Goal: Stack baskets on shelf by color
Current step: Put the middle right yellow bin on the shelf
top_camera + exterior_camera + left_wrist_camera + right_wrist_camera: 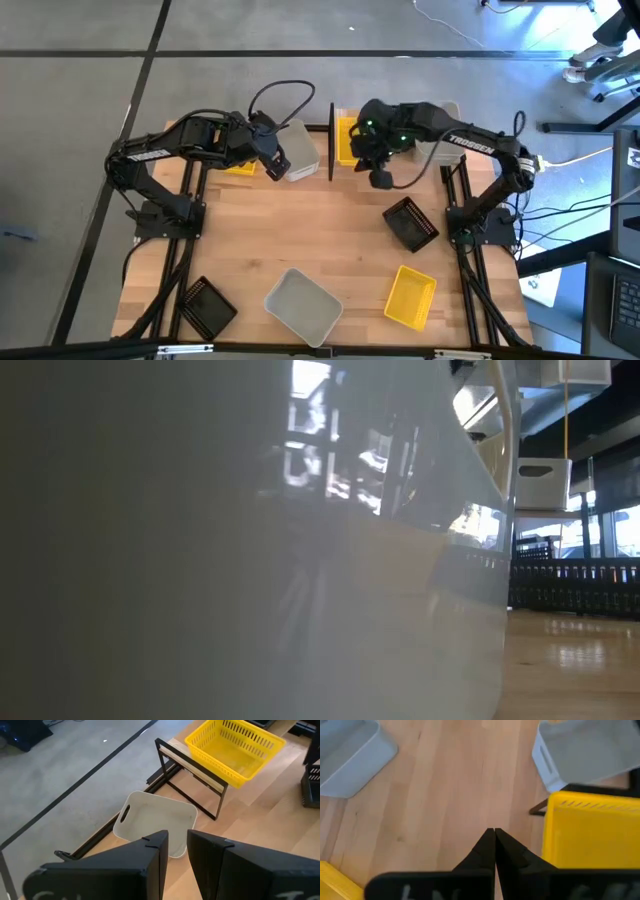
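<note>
Basket (230, 747) — yellow, slatted, rectangular, open-topped

A blurred whitish basket (250, 560) fills most of the low view, hiding both arms and nearly all the worktop (580, 660).

Wood tabletop (330, 230), grey floor (80, 80), white cable (455, 25)

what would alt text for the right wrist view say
The right gripper is shut and empty above bare wooden tabletop, beside a yellow basket. A whitish-grey basket lies past the yellow one, another whitish-grey basket off to the other side.
</note>
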You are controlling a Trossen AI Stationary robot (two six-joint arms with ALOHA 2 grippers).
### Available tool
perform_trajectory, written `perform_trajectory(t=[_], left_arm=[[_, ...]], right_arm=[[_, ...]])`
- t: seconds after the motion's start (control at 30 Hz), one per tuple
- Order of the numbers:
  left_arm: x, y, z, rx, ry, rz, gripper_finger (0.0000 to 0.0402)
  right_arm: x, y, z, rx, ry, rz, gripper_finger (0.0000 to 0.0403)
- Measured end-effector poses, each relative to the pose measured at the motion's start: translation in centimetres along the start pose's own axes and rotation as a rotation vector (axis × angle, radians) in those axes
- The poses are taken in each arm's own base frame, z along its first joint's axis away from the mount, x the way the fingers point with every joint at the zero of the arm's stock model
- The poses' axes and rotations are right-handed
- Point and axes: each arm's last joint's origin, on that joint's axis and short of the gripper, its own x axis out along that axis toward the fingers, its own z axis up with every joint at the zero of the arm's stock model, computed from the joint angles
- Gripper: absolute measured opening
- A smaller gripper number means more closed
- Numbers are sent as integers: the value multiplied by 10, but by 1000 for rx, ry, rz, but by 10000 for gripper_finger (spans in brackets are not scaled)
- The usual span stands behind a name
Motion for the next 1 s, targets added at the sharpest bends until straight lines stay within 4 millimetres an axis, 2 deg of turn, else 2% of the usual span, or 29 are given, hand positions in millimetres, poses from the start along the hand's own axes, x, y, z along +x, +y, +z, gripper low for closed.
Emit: perform_trajectory(t=[0.13, 0.23, 0.4, 1.0], left_arm=[[0, 0, 0, 0, 0, 0, 63], [0, 0, 0, 0, 0, 0, 63], [0, 0, 0, 1, 0, 0, 63], [0, 0, 0, 1, 0, 0, 63]], right_arm=[[19, -7, 1, 21, 50, 12, 1], [35, -15, 0, 37, 121, -51, 1], [49, -23, -1, 58, 190, -121, 0], [52, -33, 2, 27, 225, -349, 0]])
